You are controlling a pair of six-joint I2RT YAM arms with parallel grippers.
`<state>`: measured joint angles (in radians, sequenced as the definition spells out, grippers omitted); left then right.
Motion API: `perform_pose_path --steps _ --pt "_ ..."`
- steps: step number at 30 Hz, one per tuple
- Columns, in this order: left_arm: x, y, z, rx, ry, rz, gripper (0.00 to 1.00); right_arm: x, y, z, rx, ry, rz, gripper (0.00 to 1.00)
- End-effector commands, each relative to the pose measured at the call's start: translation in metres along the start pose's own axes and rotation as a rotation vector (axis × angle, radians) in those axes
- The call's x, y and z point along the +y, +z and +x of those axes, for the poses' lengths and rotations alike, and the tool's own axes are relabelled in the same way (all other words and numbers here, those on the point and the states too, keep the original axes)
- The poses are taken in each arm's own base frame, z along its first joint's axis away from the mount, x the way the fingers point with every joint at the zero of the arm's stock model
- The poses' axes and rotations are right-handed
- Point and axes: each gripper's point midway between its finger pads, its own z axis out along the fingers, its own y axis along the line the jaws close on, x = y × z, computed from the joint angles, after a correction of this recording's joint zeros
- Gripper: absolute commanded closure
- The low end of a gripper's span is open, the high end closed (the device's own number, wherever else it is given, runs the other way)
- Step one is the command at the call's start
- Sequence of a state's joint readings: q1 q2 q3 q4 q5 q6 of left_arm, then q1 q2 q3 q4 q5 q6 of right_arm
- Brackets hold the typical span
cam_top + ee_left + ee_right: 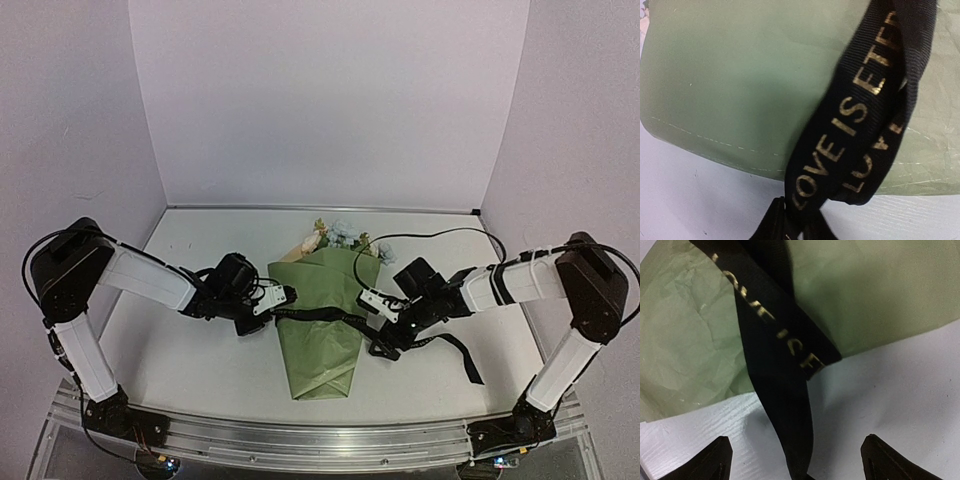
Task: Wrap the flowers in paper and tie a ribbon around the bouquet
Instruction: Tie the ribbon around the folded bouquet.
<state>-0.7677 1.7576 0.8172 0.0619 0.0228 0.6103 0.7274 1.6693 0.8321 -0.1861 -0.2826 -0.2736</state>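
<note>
Centrally on the white worktop (200, 370) lies the bouquet (322, 340), a cone of olive-green paper (318, 365). Its point is at 6 o'clock and its wide mouth at 12 o'clock.

- Flowers (338, 236): pale blossoms show past the mouth rim. A strip of bare worktop lies between them and the back wall (330, 100).
- Cone point: near the metal rail (320, 440) at the worktop's near edge, not touching it.
- Ribbon (330, 316): black, gold lettering. It crosses the cone's middle from 9 o'clock to 3 o'clock. A loose tail runs off flat on the worktop towards 4 o'clock.
- Left tool (280, 298): at the cone's 9 o'clock edge. In the left wrist view a doubled loop of ribbon narrows to a pinched point at the bottom of frame. The jaws look closed on the ribbon there, though the tips themselves are barely seen.
- Right tool (380, 322): at the cone's 3 o'clock edge, jaws spread wide. In the right wrist view the two dark fingertips (715, 460) sit well apart. The ribbon passes between them, touching neither where visible.
- Paper edge on the right runs diagonally, creased, lying flat on the worktop.
- Room: bare worktop at 9 o'clock beyond the left arm and at 3 o'clock beyond the ribbon tail, out to the side walls.
</note>
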Motion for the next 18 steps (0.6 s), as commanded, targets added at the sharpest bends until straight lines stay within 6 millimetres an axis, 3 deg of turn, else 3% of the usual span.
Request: perform_pose_path --steps 1,5,10,18 --pt "0.009 -0.004 -0.018 -0.022 -0.089 -0.023 0.91 0.002 0.006 -0.016 -0.028 -0.057 0.019 0.1" --pt "0.012 -0.009 -0.02 0.001 -0.176 -0.079 0.99 0.002 0.012 -0.012 -0.021 -0.057 0.036 0.2" --pt "0.008 -0.016 -0.028 0.011 -0.334 -0.112 1.0 0.003 0.012 -0.01 -0.021 -0.018 0.037 0.35" --pt "0.025 -0.03 -0.015 0.012 -0.675 -0.244 1.0 0.0 0.003 -0.02 -0.027 0.038 0.063 0.93"
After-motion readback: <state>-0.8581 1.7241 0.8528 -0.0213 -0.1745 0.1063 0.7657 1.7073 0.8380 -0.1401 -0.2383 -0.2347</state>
